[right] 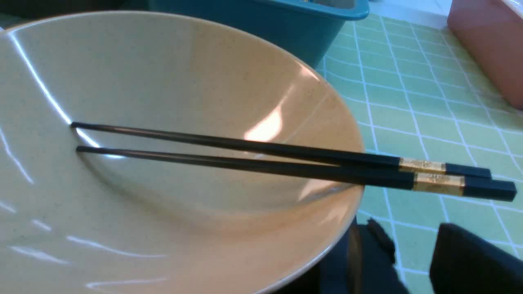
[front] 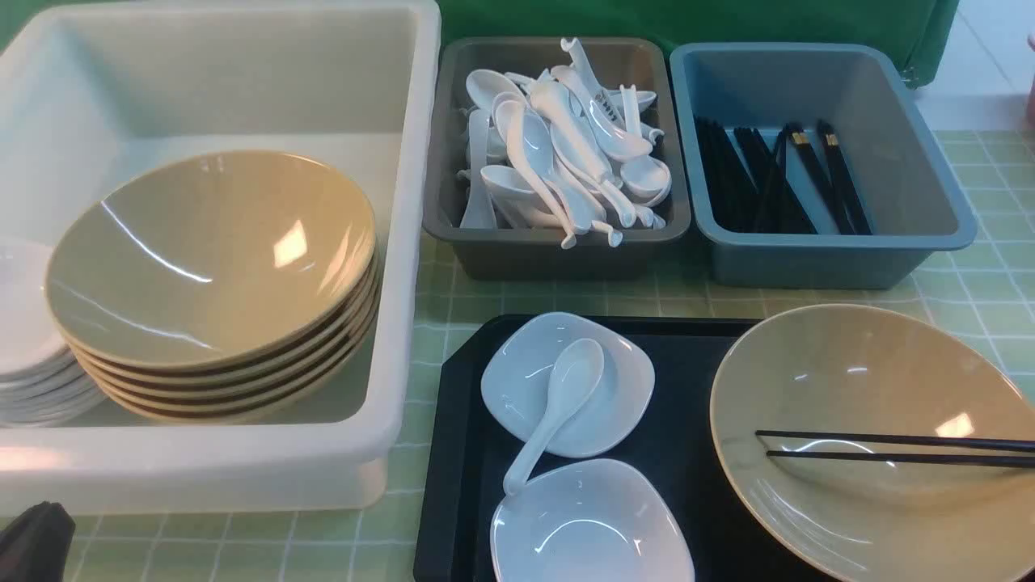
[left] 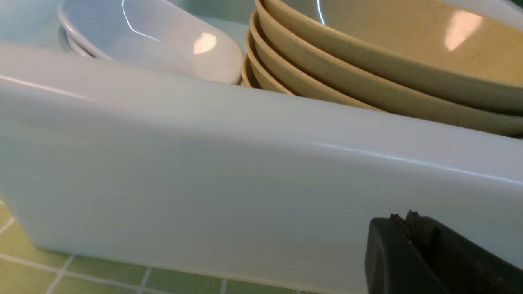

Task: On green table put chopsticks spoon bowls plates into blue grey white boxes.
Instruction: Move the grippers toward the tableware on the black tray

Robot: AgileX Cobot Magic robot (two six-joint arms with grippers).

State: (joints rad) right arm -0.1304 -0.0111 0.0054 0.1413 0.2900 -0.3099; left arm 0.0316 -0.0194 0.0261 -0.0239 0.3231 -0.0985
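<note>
Right claw (right: pixel 408 232): jaws apart, empty, near chopsticks (right: pixel 286 157).
Left claw (left: pixel 404 222): closed on nothing.
Grip: pinch both chopsticks together at their gold-banded ends, clear of the bowl (right: pixel 163 212) rim.

Front overview; wrist close-ups: white box (left: pixel 204 163), bowl (right: pixel 163 212).

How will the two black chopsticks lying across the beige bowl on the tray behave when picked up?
Probably stiff and light: the chopsticks look thin, straight and rigid. Likely slippery, since their finish looks smooth and glossy. They could slide or separate, as they lie loose on the glossy bowl with their gold-banded ends overhanging its rim.
</note>
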